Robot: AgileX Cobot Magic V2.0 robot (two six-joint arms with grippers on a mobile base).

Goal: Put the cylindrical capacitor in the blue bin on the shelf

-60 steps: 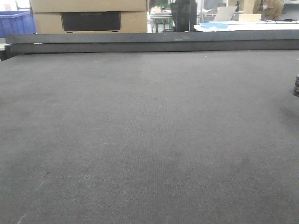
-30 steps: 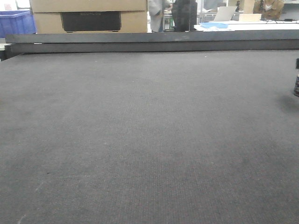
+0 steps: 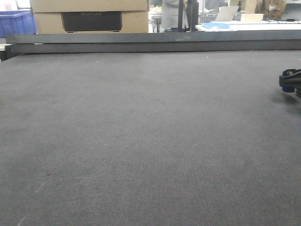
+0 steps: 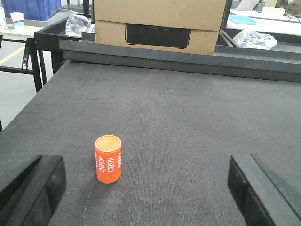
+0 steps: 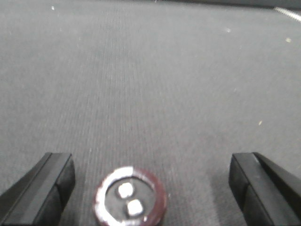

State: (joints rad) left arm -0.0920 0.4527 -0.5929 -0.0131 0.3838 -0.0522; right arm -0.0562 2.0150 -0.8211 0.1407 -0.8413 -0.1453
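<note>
**Both grippers spread wide, capacitor inside the right one's span**

The right gripper (image 5: 150,165) is spread wide. The cylindrical capacitor (image 5: 130,197) stands upright between its fingers (image 5: 44,186), touching neither and closer to the one at picture-left. It is seen end-on, with two pale terminals on a dark top. Ahead of this tool lies only bare grey mat (image 5: 155,70). In the front view the gripper shows only at the mat's right border.

The left gripper (image 4: 146,174) is also spread wide. An orange cylinder (image 4: 108,159) stands just ahead of it, on the picture-left side. Beyond that the mat runs open to a raised dark rail (image 4: 178,54). To the tool's picture-left the table edge drops to the floor.

The orange cylinder carries "4680" twice in white; its smaller print is unreadable. Behind the rail, a cardboard box (image 4: 160,14) holds a black unit (image 4: 157,34) faintly marked "ECOFLOW". A blue crate (image 3: 16,21) sits far back.
</note>
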